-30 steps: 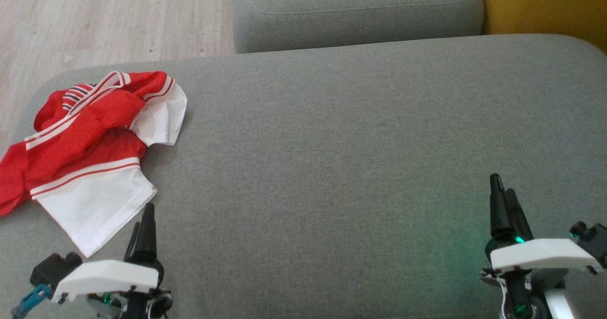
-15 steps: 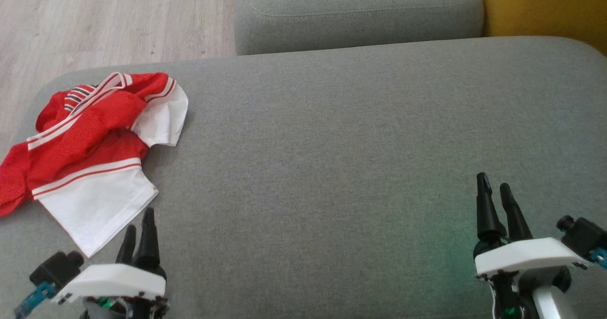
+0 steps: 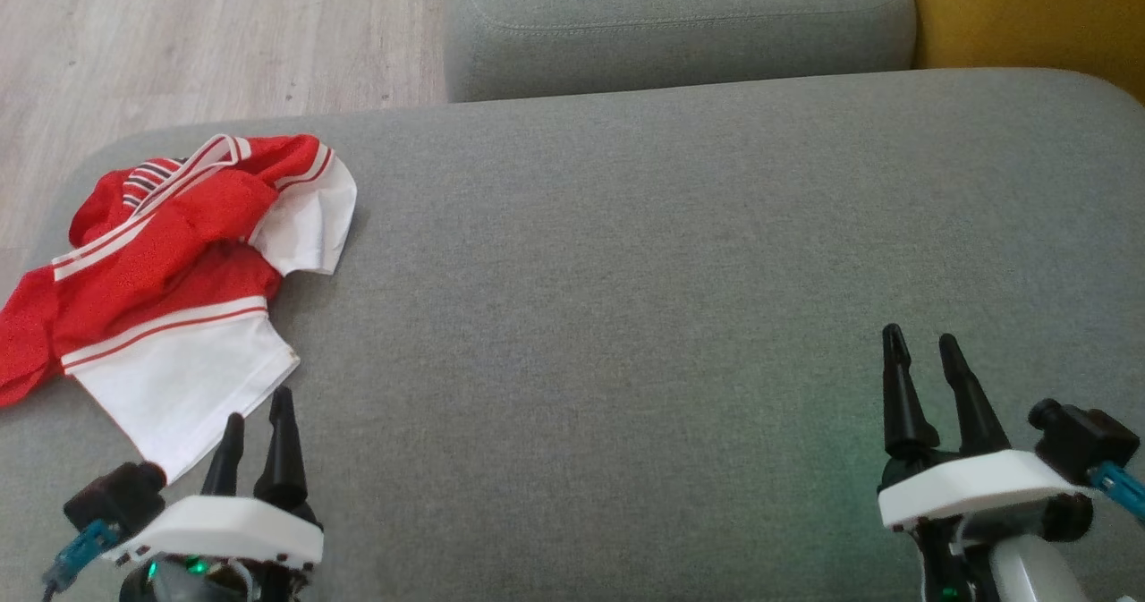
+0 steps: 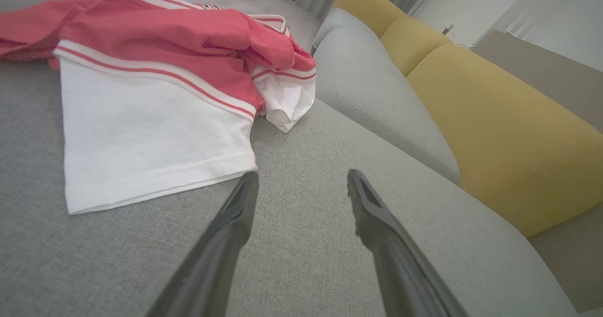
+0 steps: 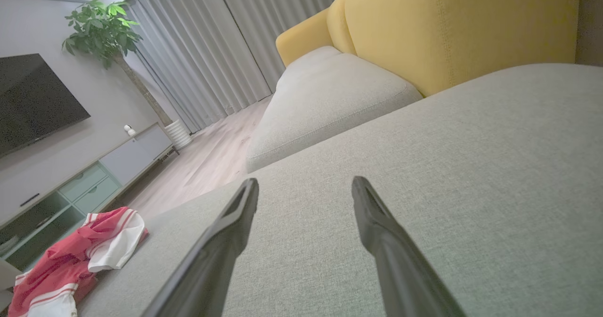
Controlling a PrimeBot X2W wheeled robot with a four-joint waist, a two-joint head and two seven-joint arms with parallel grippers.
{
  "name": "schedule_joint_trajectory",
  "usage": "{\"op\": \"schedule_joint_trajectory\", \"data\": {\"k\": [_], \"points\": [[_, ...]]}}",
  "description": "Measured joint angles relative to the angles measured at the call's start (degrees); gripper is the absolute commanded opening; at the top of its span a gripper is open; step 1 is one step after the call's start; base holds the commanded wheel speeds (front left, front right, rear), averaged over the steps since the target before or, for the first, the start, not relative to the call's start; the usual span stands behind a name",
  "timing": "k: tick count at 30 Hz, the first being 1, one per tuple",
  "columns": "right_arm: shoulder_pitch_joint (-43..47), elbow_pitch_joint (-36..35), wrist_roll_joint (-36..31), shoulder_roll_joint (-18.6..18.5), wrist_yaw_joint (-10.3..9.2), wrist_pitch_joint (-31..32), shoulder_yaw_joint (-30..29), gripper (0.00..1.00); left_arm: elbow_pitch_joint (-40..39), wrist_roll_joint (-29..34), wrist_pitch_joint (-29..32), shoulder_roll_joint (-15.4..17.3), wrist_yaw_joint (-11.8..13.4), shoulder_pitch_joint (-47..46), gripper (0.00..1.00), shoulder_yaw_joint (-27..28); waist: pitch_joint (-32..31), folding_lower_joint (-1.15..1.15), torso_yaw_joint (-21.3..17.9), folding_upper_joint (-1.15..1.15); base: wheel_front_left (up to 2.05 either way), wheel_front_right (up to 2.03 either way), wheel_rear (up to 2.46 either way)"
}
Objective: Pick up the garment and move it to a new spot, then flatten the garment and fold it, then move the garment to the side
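Observation:
The garment (image 3: 170, 298), a red and white striped shirt, lies crumpled at the left end of a grey sofa cushion (image 3: 626, 271), its red part hanging over the left edge. My left gripper (image 3: 259, 405) hovers open just below the shirt's white hem, holding nothing; in the left wrist view the garment (image 4: 155, 91) lies ahead and left of the gripper (image 4: 301, 180). My right gripper (image 3: 921, 343) is open and empty over bare cushion at the lower right. In the right wrist view the garment (image 5: 75, 265) is far off to the left of the gripper (image 5: 304, 185).
A second grey cushion (image 3: 671, 21) sits behind the main one, with a yellow sofa back (image 3: 1029, 12) at the upper right. Wooden floor (image 3: 179, 38) lies beyond the cushion's left end. The right wrist view has a TV (image 5: 33, 100), a low cabinet (image 5: 94, 175) and a potted plant (image 5: 108, 29).
Both grippers have turned about their own axes, so their two fingers now stand side by side and visibly apart. The right gripper has drifted slightly left. The garment has not moved.

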Motion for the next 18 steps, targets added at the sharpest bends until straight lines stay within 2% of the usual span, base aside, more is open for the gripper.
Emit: {"op": "schedule_joint_trajectory", "data": {"k": [18], "points": [[1.61,-0.42,-12.15,0.09,0.01,-2.8,-0.91,1.0,-0.51,12.56,-3.01,1.1,0.51,1.67,1.0,-1.1,-0.15,0.0,-0.24,0.0,0.0,0.0,0.0]]}}
